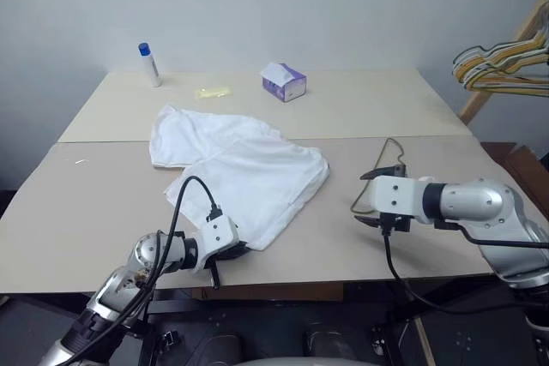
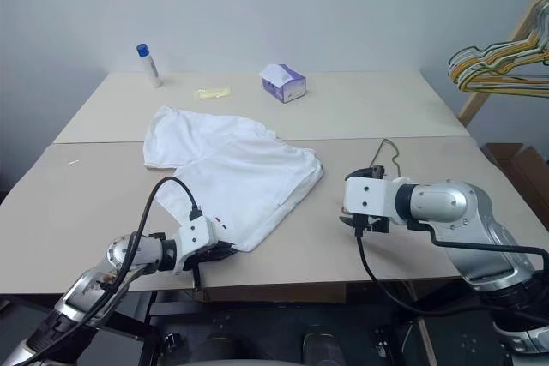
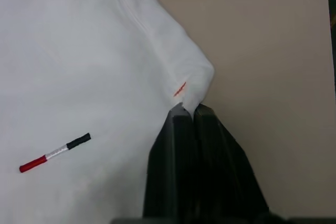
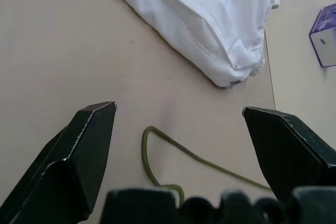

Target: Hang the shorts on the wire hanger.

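Left eye view puts the shorts (image 1: 236, 169) spread flat on the table (image 1: 103, 220), my left gripper (image 1: 225, 252) at their near hem corner, my right gripper (image 1: 377, 212) off to their right above the wire hanger (image 1: 383, 173). Left wrist view: my fingers are pressed together, pinching that corner — a hold to lift the cloth by, I judge. Right wrist view: my fingers (image 4: 79, 156) stand spread wide over the hanger's shoulder end — on their way to the shorts.
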Controlling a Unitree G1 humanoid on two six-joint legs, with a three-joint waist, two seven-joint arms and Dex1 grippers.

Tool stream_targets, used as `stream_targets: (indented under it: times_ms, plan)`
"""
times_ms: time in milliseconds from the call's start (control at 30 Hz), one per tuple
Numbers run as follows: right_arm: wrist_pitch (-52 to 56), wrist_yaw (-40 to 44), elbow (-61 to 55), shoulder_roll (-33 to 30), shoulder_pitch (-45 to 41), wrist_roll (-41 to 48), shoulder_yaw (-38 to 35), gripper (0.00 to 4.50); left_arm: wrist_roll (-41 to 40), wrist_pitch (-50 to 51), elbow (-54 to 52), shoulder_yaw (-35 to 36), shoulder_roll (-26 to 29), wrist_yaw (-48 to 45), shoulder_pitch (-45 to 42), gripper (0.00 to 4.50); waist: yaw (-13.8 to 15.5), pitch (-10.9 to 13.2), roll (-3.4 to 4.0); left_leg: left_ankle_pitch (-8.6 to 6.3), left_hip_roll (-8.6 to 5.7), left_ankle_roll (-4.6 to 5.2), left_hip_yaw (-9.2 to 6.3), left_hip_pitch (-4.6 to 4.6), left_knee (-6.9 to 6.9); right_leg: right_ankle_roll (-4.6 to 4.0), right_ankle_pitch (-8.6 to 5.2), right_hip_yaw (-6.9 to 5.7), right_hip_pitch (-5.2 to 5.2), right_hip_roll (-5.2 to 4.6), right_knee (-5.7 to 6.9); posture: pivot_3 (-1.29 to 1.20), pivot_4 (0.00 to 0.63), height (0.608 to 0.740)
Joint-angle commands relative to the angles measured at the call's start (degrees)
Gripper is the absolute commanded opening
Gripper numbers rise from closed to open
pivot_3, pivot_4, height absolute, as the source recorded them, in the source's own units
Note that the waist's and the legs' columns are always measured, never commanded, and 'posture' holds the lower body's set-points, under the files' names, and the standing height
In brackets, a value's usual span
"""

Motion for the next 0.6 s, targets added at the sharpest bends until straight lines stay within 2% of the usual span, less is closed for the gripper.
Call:
stream_targets:
  times_ms: [33, 100, 233, 333, 467, 600]
  plan:
    - [-2.29, -0.65, 4.34, 2.39, -3.6, -1.52, 2.03, 4.5, -3.33, -0.05, -4.2, 5.85, 3.37, -2.13, 1.44, 0.06, -0.45, 0.0, -0.01, 0.0, 0.0, 0.0, 0.0, 0.0, 0.0, 0.0, 0.0, 0.01, -0.01, 0.0, 0.01, 0.01, 0.0, 0.74]
    - [-4.79, -1.28, 9.17, 4.33, -6.37, -3.03, 4.02, 4.5, -7.94, -0.13, -7.52, 10.8, 5.88, -5.08, 3.54, 0.06, -0.75, 0.0, -0.02, 0.0, 0.06, 0.0, 0.01, -0.02, -0.01, -0.02, 0.01, 0.02, -0.05, 0.06, 0.02, 0.02, 0.0, 0.74]
    - [-14.54, -11.08, 21.89, 8.54, -12.49, -13.48, 9.35, 4.5, -16.82, 0.42, -12.63, 22.62, 10.67, -9.98, 8.67, 0.06, -1.56, 0.0, -0.01, 0.0, 0.08, 0.0, 0.06, -0.02, -0.02, -0.03, 0.01, 0.02, -0.08, 0.02, 0.03, 0.04, 0.0, 0.74]
    - [-24.04, -16.1, 31.6, 11.25, -16.22, -17.63, 12.71, 4.5, -21.88, 1.66, -15.21, 30.12, 12.59, -11.75, 11.48, 0.06, -1.47, 0.01, -0.01, 0.0, 0.07, 0.0, 0.07, -0.02, -0.04, -0.02, 0.0, 0.02, -0.08, 0.01, 0.01, 0.08, 0.0, 0.74]
    - [-33.19, -21.64, 41.89, 15.19, -19.84, -21.62, 15.92, 4.5, -26.29, 3.3, -17.76, 35.97, 13.53, -13.25, 14.72, 0.06, -1.16, 0.01, -0.01, 0.0, 0.07, 0.0, 0.06, -0.04, -0.06, -0.02, 0.0, 0.02, -0.07, 0.01, 0.0, 0.11, 0.0, 0.74]
    - [-40.06, -23.63, 48.88, 18.37, -22.34, -22.99, 17.93, 4.5, -26.44, 4.17, -19.12, 37.07, 13.43, -11.79, 15.83, 0.06, -0.79, 0.01, -0.01, 0.0, 0.06, 0.0, 0.05, 0.0, -0.05, -0.04, 0.01, 0.02, -0.03, 0.0, 0.02, 0.13, 0.0, 0.74]
